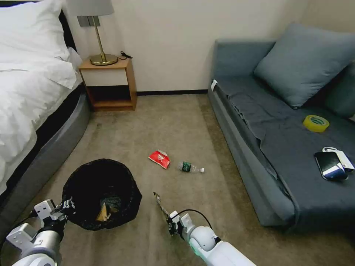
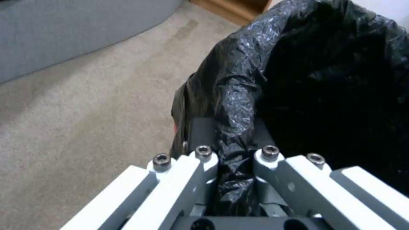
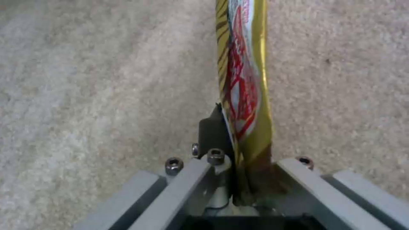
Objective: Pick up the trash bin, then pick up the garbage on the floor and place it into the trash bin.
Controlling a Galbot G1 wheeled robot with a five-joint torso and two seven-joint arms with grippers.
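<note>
1. The round black wastebasket lined with a crinkled black plastic bag (image 1: 101, 192) is held at its near rim by the left tool (image 1: 66, 207); in the left wrist view the fingers are seen closed tightly on the bunched liner and rim (image 2: 232, 150). The bin stands beside the bed (image 1: 33, 92), on the carpeted floor (image 1: 166, 122).
2. Inside the bin, a tan paper piece (image 1: 102, 213) is seen lying near the bottom.
3. A long yellow-brown printed wrapper with red lettering (image 3: 243, 80) is pinched by one end in the right tool (image 1: 171, 221); its fingers are closed on it, and the wrapper juts forward from them, clear of the carpet, just beside the bin.
4. The step in hand is judged to be the carrying of this wrapper to the bin: it is gripped but not yet over the opening.
5. For the next move, the right tool would need to be brought leftward over the open rim, and the fingers parted only once the wrapper hangs above the liner.
6. Two pieces are left on the floor farther ahead: a crumpled red snack packet (image 1: 159, 159) and a small clear plastic bottle with a green label (image 1: 190, 167), lying just beside each other near the grey sofa (image 1: 266, 147).
</note>
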